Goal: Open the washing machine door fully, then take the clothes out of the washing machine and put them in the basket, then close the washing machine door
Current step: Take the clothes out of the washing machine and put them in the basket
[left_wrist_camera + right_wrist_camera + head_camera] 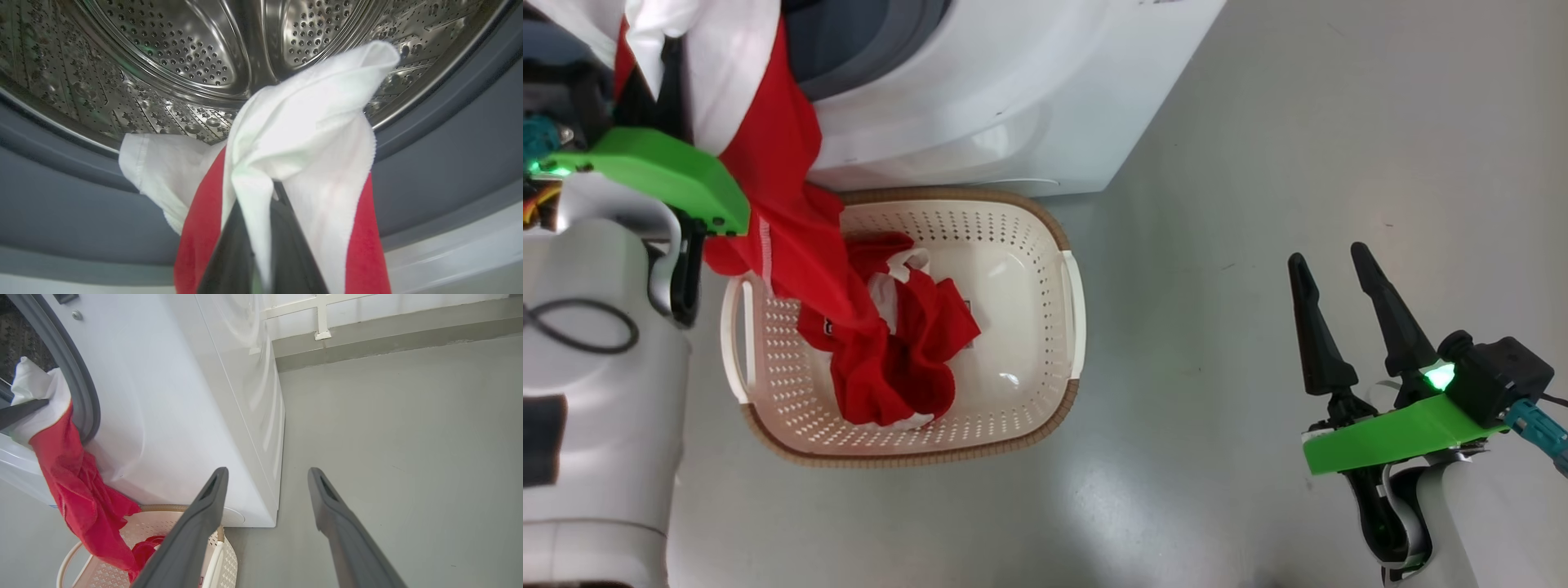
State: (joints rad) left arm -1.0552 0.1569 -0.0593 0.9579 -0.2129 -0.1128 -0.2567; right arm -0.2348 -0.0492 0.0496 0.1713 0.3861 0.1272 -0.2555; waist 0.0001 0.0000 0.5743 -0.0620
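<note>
Grey floor point(1339, 122), white wall point(351, 314)

White cloth point(310, 122) hides the tips of the left gripper point(261, 200). The red garment point(784, 188) covers the left part of the basket point(1075, 302); the picture's top edge cuts the washing machine point(1013, 98).

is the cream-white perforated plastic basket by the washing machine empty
No, the cream-white perforated plastic basket holds crumpled bright red fabric clothes with white trim, plain in the head view.

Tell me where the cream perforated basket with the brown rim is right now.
In the head view the cream perforated plastic basket sits left of centre on the grey floor, just before the white washing machine, red garments lying inside.
</note>
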